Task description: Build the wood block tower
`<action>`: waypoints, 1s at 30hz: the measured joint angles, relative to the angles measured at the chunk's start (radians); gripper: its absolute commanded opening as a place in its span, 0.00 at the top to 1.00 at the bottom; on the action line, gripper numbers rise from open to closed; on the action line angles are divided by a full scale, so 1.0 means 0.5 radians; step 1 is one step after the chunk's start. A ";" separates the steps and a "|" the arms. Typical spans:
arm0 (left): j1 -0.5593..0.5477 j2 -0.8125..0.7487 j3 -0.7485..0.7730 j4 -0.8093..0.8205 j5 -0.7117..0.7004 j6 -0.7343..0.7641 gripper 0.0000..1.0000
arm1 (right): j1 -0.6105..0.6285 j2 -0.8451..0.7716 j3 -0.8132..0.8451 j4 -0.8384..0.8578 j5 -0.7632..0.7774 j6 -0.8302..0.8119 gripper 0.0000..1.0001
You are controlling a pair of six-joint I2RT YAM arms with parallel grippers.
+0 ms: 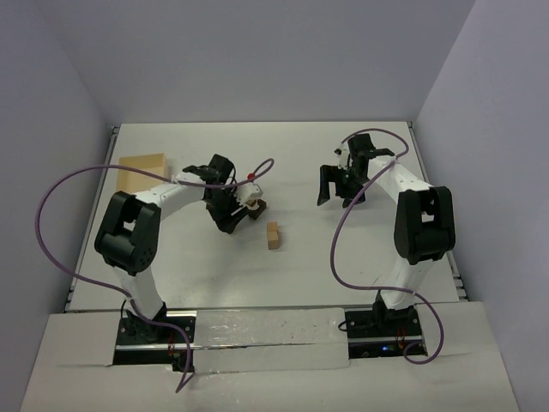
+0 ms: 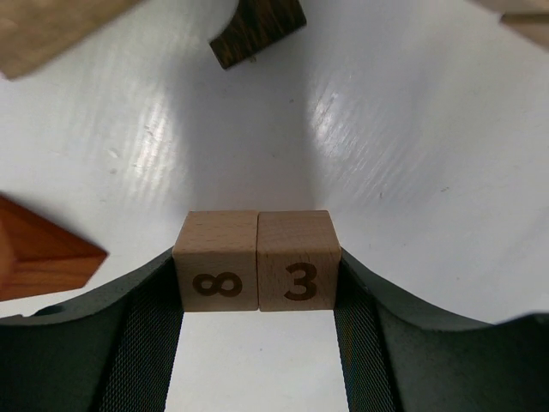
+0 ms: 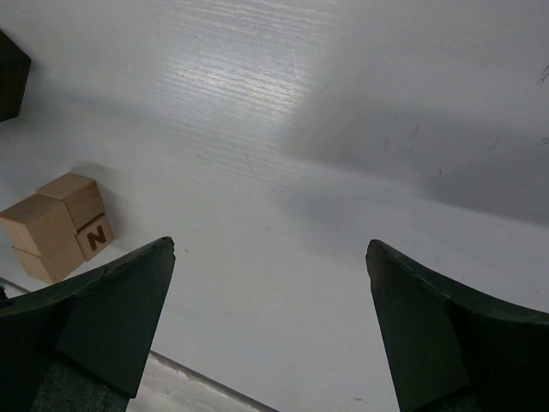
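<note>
Between your right fingers (image 3: pixel 111 335) the surface (image 3: pixel 343 172) lay bare, so you had free passage straight ahead. A pale block stack (image 3: pixel 60 227) stood just outside the left one, with a dark piece (image 3: pixel 10 77) farther off. Your left fingers (image 2: pixel 403 343) had no spare room, because two pale cubes (image 2: pixel 249 257) filled the gap and touched both sides. A dark brown block (image 2: pixel 257 30) stood ahead, and an orange-brown block (image 2: pixel 43 257) crowded the left.

Overhead camera behind arm bases (image 1: pixel 146 330), looking down on whole table (image 1: pixel 214 283), wrist cameras low and close, facing out between fingers (image 3: pixel 103 318), right wrist and overhead sharing pale block stack (image 1: pixel 274 234).
</note>
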 measured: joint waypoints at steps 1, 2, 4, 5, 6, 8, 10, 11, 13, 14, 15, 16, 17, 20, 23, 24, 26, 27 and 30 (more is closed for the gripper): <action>0.000 -0.005 0.037 -0.030 0.006 0.000 0.64 | 0.000 0.000 0.000 0.000 0.000 0.000 0.00; 0.000 -0.014 0.080 -0.062 0.017 0.001 0.65 | 0.000 0.000 0.000 0.000 0.000 0.001 0.00; -0.002 -0.045 0.172 -0.130 0.052 0.012 0.65 | 0.000 0.000 0.000 0.000 0.000 0.001 0.00; -0.007 -0.069 0.218 -0.160 0.069 0.021 0.66 | 0.000 0.000 0.000 0.000 0.000 0.001 0.00; -0.018 -0.101 0.258 -0.186 0.084 0.029 0.66 | 0.000 0.000 0.000 0.000 -0.001 0.001 0.00; -0.050 -0.180 0.310 -0.225 0.105 0.046 0.67 | 0.000 0.000 0.000 0.000 0.000 0.001 0.00; -0.109 -0.250 0.346 -0.267 0.119 0.062 0.67 | 0.000 0.000 0.000 0.000 -0.001 0.001 0.00; -0.150 -0.276 0.366 -0.289 0.124 0.067 0.68 | 0.000 0.000 0.000 0.000 -0.001 0.002 0.00; -0.242 -0.302 0.396 -0.314 0.132 0.073 0.68 | 0.000 0.000 0.000 0.000 -0.001 0.002 0.00; -0.289 -0.306 0.403 -0.319 0.135 0.074 0.68 | 0.000 0.000 0.000 0.000 -0.001 0.002 0.00; -0.332 -0.307 0.406 -0.322 0.139 0.075 0.69 | 0.000 0.000 0.000 0.000 -0.001 0.002 0.00; -0.372 -0.307 0.406 -0.326 0.143 0.075 0.69 | 0.000 0.000 0.000 0.001 -0.001 0.001 0.00; -0.409 -0.306 0.406 -0.337 0.149 0.076 0.69 | 0.000 0.000 0.000 0.000 -0.001 0.001 0.00; -0.476 -0.303 0.406 -0.359 0.169 0.093 0.70 | 0.000 0.000 0.000 0.000 0.001 0.001 0.00; -0.502 -0.287 0.409 -0.374 0.184 0.119 0.71 | 0.000 0.000 0.000 0.000 0.008 0.001 0.00; -0.506 -0.275 0.410 -0.379 0.186 0.125 0.71 | 0.000 0.000 0.000 0.000 0.012 0.001 0.00; -0.512 -0.240 0.429 -0.397 0.191 0.133 0.70 | 0.000 0.000 0.000 0.000 0.020 0.003 0.00; -0.516 -0.215 0.446 -0.402 0.191 0.137 0.71 | 0.000 -0.002 0.000 0.000 0.029 0.006 0.00; -0.533 -0.151 0.491 -0.407 0.191 0.146 0.70 | 0.000 -0.007 0.001 -0.003 0.066 0.011 0.00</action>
